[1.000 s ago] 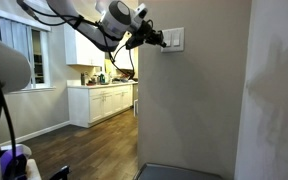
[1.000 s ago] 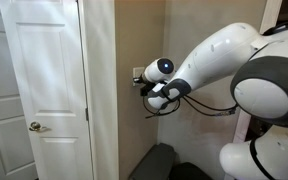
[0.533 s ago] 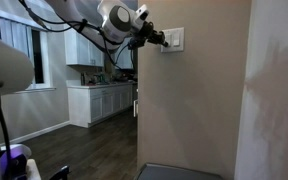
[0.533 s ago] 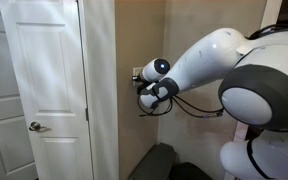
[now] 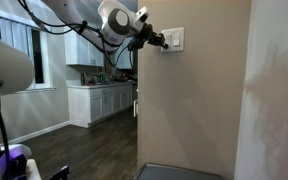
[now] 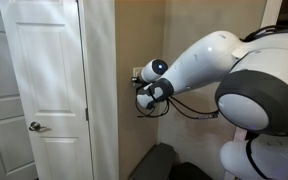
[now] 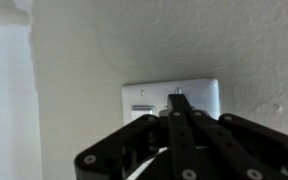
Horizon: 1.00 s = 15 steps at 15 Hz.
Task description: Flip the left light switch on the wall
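The small white switch plate (image 5: 175, 39) sits on the beige wall (image 5: 194, 110); it also shows edge-on (image 6: 136, 73). In the wrist view the plate (image 7: 209, 95) fills the middle. The right light switch (image 7: 141, 108) shows as a white paddle just beside my fingers. The left paddle is hidden behind them. My gripper (image 7: 177, 100) is shut, its joined fingertips pointing at the lower part of the left paddle, at or very near its face. In both exterior views the gripper (image 5: 163, 41) (image 6: 140, 86) is at the plate.
The wall's outer corner (image 5: 137, 100) lies just left of the plate, with white kitchen cabinets (image 5: 102, 103) beyond. A white door (image 6: 39, 90) with a knob stands beside the wall. A dark bin stands on the floor below.
The arm has moved slightly closer to the wall, bringing the shut fingertips up to the switch plate. The paddle at my fingertips has been pressed, and the kitchen light has gone off.
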### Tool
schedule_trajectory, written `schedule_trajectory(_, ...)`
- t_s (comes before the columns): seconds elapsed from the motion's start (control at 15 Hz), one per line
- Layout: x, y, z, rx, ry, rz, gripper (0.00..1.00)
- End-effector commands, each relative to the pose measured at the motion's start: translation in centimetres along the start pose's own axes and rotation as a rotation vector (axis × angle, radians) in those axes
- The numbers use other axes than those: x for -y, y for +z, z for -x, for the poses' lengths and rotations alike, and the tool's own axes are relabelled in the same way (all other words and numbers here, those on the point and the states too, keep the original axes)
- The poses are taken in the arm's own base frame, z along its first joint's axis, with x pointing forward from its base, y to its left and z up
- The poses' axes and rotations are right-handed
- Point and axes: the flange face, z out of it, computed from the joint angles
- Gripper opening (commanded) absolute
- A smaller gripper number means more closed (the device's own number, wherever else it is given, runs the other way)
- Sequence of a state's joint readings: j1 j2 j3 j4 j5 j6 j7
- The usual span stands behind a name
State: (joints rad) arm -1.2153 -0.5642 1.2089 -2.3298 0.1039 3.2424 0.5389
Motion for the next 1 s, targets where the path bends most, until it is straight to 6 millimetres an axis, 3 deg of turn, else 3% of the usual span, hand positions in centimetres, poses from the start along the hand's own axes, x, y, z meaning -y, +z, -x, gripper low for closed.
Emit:
schedule_trajectory(0.0, -0.5, 0.3, 0.9, 0.108, -0.045, 0.048, 0.0)
schedule_trajectory(0.6, -1.5, 0.1, 1.9, 0.277, -0.04, 0.11, 0.0)
schedule_trajectory(0.67, -1.5, 0.0, 2.0, 0.286, -0.034, 0.103, 0.26)
schedule_trajectory(0.73, -1.1, 0.0, 1.7, 0.256, -0.024, 0.114, 0.28)
schedule_trajectory(0.8, -1.0, -0.1, 1.6, 0.257, -0.023, 0.113, 0.07)
schedule_trajectory(0.93, -1.0, -0.1, 1.6, 0.257, -0.023, 0.112, 0.21)
